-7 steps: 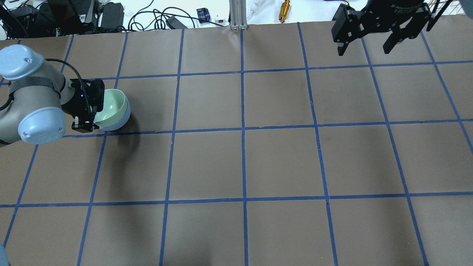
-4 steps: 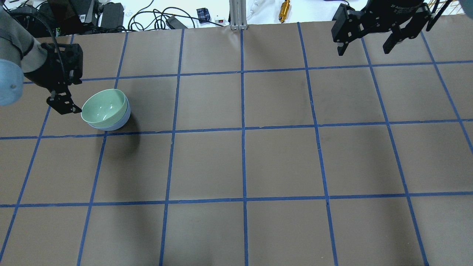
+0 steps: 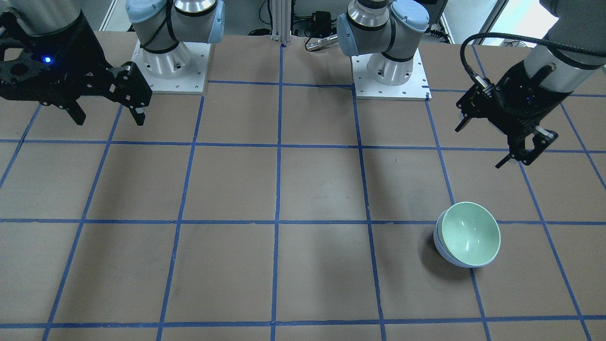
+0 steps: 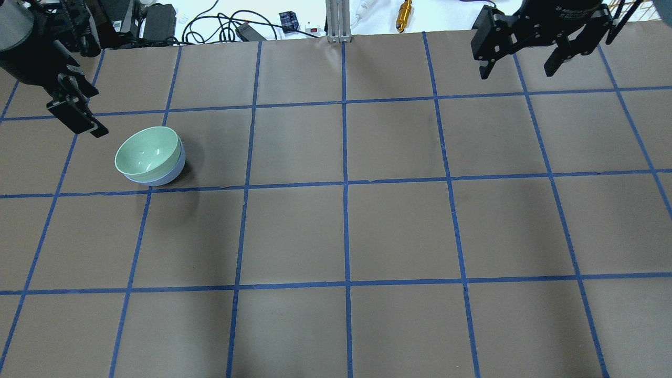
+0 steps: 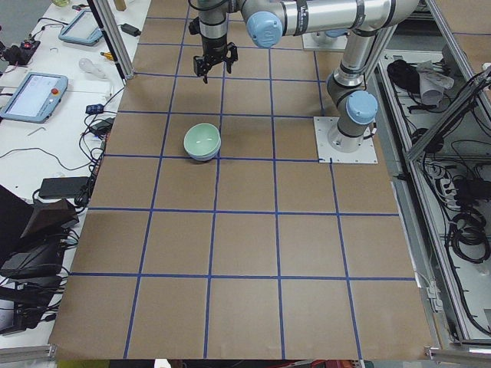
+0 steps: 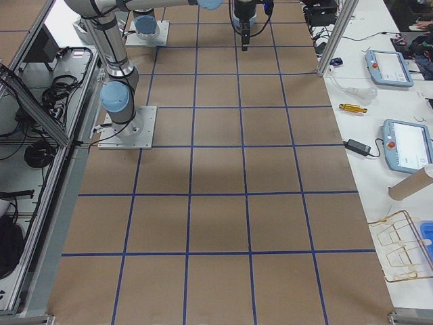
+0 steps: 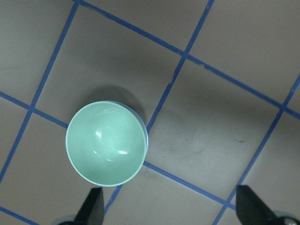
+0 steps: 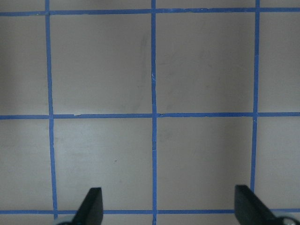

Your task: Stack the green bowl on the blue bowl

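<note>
The green bowl [image 4: 146,151] sits nested inside the blue bowl [image 4: 170,172] on the table's left part. Only a strip of the blue bowl shows under it. Both also show in the front view, green [image 3: 471,234] inside blue [image 3: 442,248], and in the left wrist view, green [image 7: 105,143] with a blue sliver [image 7: 146,140]. My left gripper [image 4: 95,113] is open and empty, raised and apart from the bowls, to their far left; it also shows in the front view [image 3: 478,148]. My right gripper [image 4: 515,74] is open and empty at the far right.
Brown paper with a blue tape grid [image 4: 345,181] covers the table. Beyond its far edge lie cables and power bricks [image 4: 157,21], an aluminium post [image 4: 336,21] and a gold cylinder [image 4: 404,14]. The two arm bases [image 3: 390,71] stand at the robot's side.
My left gripper was at the green bowl's rim; it has let go, lifted and moved away to the far left. The nested bowls stay in place. The right arm has not moved.
</note>
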### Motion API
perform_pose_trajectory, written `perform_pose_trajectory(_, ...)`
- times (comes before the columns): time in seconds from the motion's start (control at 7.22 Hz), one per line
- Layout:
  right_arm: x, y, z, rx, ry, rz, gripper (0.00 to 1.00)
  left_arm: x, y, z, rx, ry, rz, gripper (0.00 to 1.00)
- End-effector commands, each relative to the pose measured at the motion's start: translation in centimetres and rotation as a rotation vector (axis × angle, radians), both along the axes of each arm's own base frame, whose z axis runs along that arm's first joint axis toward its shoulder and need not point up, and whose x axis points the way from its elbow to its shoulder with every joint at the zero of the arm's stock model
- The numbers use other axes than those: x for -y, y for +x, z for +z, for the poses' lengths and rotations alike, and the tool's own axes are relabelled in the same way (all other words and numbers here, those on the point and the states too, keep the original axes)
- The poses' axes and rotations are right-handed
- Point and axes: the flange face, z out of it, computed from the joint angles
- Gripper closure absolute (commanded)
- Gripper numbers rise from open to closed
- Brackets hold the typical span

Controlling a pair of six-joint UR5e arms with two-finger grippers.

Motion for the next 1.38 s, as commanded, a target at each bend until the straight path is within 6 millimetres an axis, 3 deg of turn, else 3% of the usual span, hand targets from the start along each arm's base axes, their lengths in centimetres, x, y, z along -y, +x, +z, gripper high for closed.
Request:
perform_pose_trajectory(0.0, -0.1, 0.0, 0.1, 0.000, -0.001, 0.000, 0.00, -0.5, -7.9, 0.8, -0.012, -0.034, 0.294, 0.00)
perform_pose_trajectory(0.28, 0.0, 0.0, 0.0, 0.001, 0.000, 0.000, 0.00, -0.7, -12.7, 0.9, -0.037, -0.053, 0.556, 0.00)
perform_pose_trajectory(0.42, -0.1, 0.0, 0.1, 0.001, -0.001, 0.000, 0.00, -0.7, -13.2, 1.4, -0.039, -0.056, 0.607, 0.00)
perform_pose_trajectory(0.83, 0.0, 0.0, 0.0, 0.001, 0.000, 0.000, 0.00, -0.9, -12.7, 2.0, 0.005, -0.046, 0.769, 0.00)
perform_pose_trajectory(1.25, 0.0, 0.0, 0.0, 0.001, 0.000, 0.000, 0.00, -0.9, -11.8, 2.2, 0.005, -0.042, 0.805, 0.00)
